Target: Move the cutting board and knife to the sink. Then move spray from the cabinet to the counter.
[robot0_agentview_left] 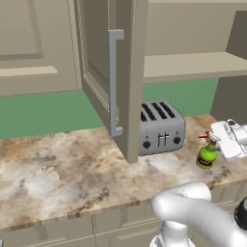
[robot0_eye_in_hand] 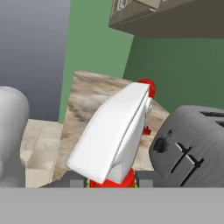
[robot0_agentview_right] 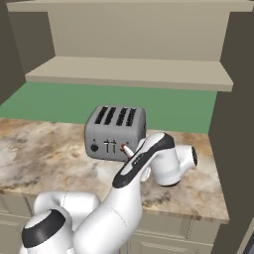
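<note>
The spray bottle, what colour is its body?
Green, with a dark label; the spray shows best in the left base view.

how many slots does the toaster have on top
4 slots, side by side across the top of the toaster, which stands on the counter below the open cabinet.

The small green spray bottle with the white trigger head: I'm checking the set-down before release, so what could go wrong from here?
1. The small green spray bottle looks slightly tilted in the hand; released so, it might tip over on the beige-brown marbled stone counter.
2. The grey metal four-slot toaster stands close by; withdrawing carelessly could bump it.
</note>
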Robot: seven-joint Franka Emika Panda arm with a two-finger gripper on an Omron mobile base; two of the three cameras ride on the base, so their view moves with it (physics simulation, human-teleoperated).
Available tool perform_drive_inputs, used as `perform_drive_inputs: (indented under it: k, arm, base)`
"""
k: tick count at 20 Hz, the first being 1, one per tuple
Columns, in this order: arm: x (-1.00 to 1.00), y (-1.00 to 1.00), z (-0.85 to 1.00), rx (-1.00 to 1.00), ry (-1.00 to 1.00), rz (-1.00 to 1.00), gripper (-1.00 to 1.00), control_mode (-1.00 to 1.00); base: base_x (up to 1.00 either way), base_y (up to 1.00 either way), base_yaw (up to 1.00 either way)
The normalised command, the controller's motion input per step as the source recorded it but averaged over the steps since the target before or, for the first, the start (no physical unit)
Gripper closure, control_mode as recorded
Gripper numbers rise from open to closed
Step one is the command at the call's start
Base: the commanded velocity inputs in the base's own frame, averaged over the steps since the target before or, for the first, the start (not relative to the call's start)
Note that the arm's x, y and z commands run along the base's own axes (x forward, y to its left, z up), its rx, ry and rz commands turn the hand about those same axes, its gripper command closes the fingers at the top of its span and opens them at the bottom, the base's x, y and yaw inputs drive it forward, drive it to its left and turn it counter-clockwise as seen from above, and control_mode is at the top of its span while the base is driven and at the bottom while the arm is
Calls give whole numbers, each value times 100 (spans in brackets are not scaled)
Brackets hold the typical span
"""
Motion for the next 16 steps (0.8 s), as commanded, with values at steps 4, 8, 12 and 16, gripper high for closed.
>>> perform_drive_inputs:
  k: [4, 8, 12, 16]
  arm:
    - [27, 0, -36, 0, 1, 0, 100, -100]
    - [32, 0, -32, 0, 2, 0, 100, -100]
    - [34, 0, -32, 0, 2, 0, 100, -100]
    - [35, 0, -35, 0, 2, 0, 100, -100]
  base:
    - [0, 0, 0]
    - [0, 0, 0]
    - [0, 0, 0]
    - [0, 0, 0]
